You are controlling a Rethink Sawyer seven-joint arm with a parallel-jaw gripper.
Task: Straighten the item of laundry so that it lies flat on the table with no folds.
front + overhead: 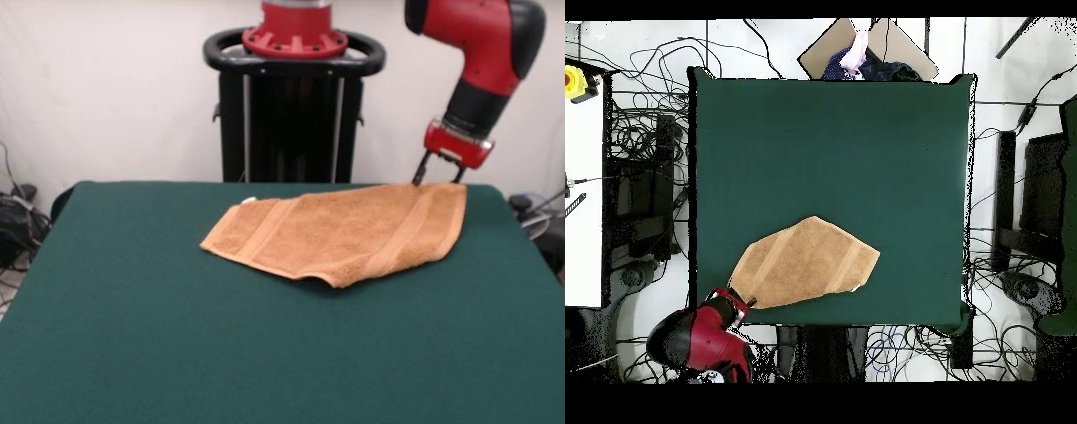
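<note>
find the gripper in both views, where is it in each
Front view: the gripper is at upper right, its tips at the towel's far right corner.
Overhead view: the gripper is at lower left, at the towel's lower-left corner near the table's bottom edge.
Shared landmark: that towel corner.
</note>
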